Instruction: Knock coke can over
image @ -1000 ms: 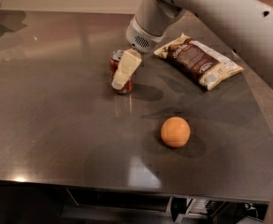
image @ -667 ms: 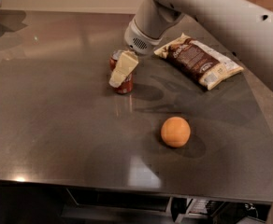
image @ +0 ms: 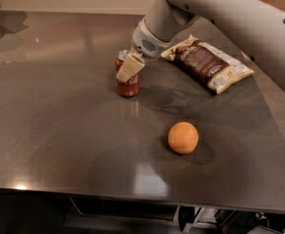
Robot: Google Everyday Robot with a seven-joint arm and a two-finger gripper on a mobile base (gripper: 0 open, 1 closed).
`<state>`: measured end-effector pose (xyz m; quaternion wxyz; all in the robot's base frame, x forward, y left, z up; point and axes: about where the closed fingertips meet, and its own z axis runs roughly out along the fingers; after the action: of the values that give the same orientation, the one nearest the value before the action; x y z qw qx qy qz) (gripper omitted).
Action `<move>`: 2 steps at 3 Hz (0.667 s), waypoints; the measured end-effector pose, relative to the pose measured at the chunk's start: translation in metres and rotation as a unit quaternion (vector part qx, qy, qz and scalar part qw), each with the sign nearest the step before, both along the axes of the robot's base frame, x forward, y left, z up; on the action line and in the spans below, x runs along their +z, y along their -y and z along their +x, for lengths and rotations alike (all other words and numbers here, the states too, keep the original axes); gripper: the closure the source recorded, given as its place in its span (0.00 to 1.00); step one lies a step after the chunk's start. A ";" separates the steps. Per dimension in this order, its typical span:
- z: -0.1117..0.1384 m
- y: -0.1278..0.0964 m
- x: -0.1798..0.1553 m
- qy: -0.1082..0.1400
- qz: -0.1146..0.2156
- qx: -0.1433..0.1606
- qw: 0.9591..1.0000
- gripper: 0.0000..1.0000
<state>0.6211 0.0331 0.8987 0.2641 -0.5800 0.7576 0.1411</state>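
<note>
Coke can (image: 128, 87) stands upright on the desk (image: 59, 130), left of the snack bag (image: 208, 65). Gripper (image: 130, 68) is at the can's upper half, seemingly touching; you cannot tell how the jaws stand. Step in hand: getting set for the tip, not yet done. Next you likely need a sideways push, kept high.
</note>
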 end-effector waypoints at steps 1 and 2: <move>0.001 0.003 0.016 0.005 -0.023 0.009 1.000 0.87; 0.000 0.011 0.029 0.005 -0.090 0.035 0.995 1.00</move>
<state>0.6210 0.0216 0.9274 0.2098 -0.6280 0.7452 0.0788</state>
